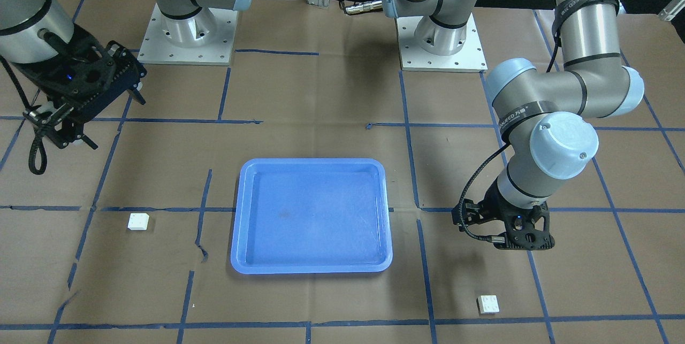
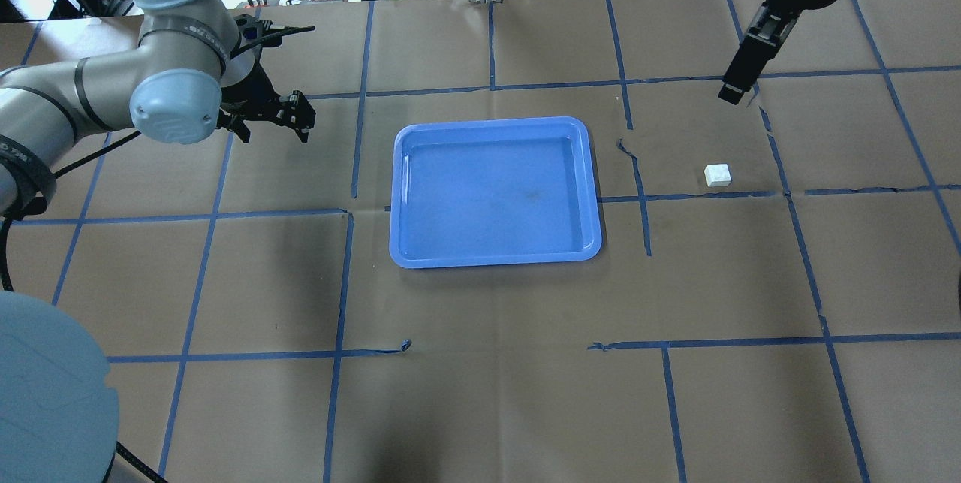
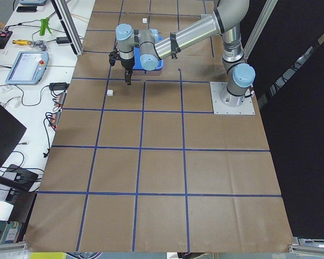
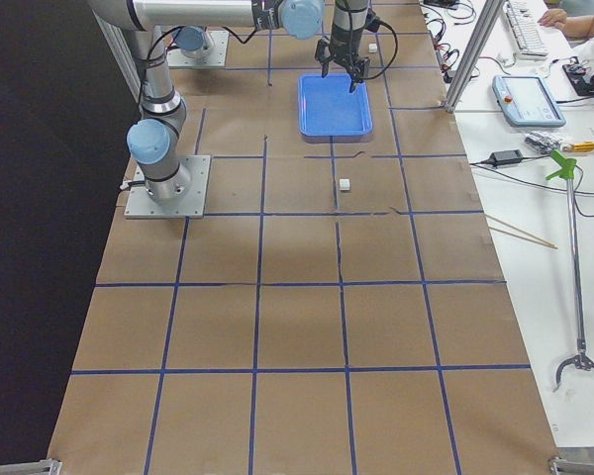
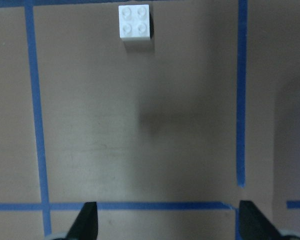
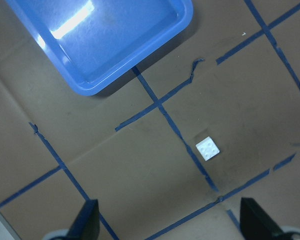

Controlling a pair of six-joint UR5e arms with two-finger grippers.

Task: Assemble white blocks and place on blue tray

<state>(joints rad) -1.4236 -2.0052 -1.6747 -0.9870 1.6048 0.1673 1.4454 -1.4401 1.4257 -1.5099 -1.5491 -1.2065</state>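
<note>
On the brown table (image 1: 332,92), the white blocks (image 1: 488,304) are being left well apart, flanking the blue tray (image 1: 313,269), left gripper (image 5: 169,222) and right gripper (image 6: 169,222) being held wide, so a skewed pinch is being risked.

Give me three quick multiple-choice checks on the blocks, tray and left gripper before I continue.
1. The white blocks lie: A in the blue tray; B on the table, either side of the tray; C stacked together.
2. Studs on the left-side block: A two; B four; C six.
3. Left gripper jaws: A apart; B shut on a block; C shut, empty.
B, the tray lies bare between them; B, four studs show in the left wrist view; A, a wide gap separates the tips.
</note>
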